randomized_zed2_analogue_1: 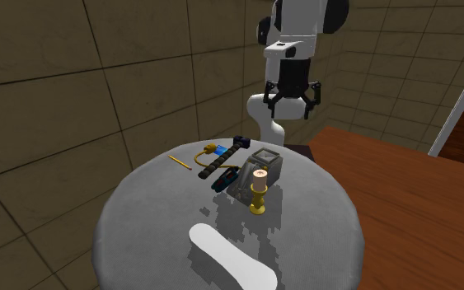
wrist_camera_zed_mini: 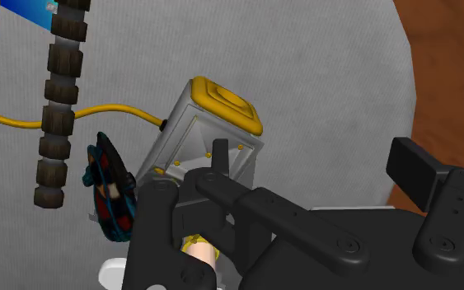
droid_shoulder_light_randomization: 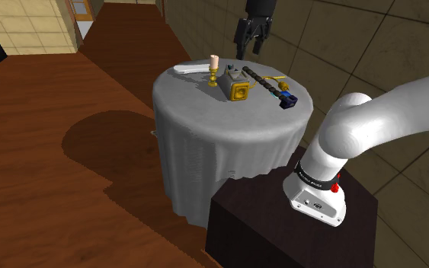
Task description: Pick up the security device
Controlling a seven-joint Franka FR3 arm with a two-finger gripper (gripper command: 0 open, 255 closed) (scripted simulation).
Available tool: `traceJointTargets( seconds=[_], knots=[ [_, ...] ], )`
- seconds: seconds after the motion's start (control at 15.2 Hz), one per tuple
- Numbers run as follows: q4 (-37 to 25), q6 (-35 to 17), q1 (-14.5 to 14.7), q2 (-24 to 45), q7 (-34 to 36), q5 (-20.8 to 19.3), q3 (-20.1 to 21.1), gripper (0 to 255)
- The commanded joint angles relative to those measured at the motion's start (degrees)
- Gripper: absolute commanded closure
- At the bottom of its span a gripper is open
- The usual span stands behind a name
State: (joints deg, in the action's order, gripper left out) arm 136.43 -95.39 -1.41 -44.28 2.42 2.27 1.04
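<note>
Dark lettering is seen on the white arm link above the stand (droid_shoulder_light_randomization: 281, 228), but it is too small to be read. The security device (droid_shoulder_light_randomization: 239, 87) (randomized_zed2_analogue_1: 263, 165) (wrist_camera_zed_mini: 209, 136), a grey box with a yellow face carrying an inset square, is found lying near the middle of the cloth-covered round table (droid_shoulder_light_randomization: 228, 145) (randomized_zed2_analogue_1: 321, 231) (wrist_camera_zed_mini: 329, 82). It is placed just beside a gold candlestick with a pale candle (droid_shoulder_light_randomization: 214, 70) (randomized_zed2_analogue_1: 259, 189), on the shoulder view's right of it. The gripper (droid_shoulder_light_randomization: 249, 44) (randomized_zed2_analogue_1: 292, 100) (wrist_camera_zed_mini: 304, 231) is held in the air above the table's far side in the shoulder view, well apart from the device. The jaws are spread and nothing is clasped. In the wrist view the device's lower part is covered by the black linkage, and the candle is mostly hidden there. A black knobbly rod (droid_shoulder_light_randomization: 262, 80) (randomized_zed2_analogue_1: 222, 161) (wrist_camera_zed_mini: 57, 107) is laid beside the device, with a blue object (droid_shoulder_light_randomization: 287, 100) (randomized_zed2_analogue_1: 217, 150) (wrist_camera_zed_mini: 32, 12) at its end that is cut off in the wrist view and cannot be identified. A yellow cable (wrist_camera_zed_mini: 98, 111) is seen running to the device's side. A dark striped item (randomized_zed2_analogue_1: 226, 177) (wrist_camera_zed_mini: 110, 185) near the rod cannot be made out. A pencil (randomized_zed2_analogue_1: 180, 162) and a white elongated object (droid_shoulder_light_randomization: 192, 68) (randomized_zed2_analogue_1: 230, 259) are also on the table.
</note>
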Motion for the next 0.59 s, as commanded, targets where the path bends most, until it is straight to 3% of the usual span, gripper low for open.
traceJointTargets(
  seconds=[0.0, 0.53],
  knots=[
    [0.00, 0.00, 0.00, 0.00, 0.00, 0.00, 0.00, 0],
    [7.81, -8.53, -5.92, -0.60, -4.39, -3.17, -9.35, 0]
  ],
)
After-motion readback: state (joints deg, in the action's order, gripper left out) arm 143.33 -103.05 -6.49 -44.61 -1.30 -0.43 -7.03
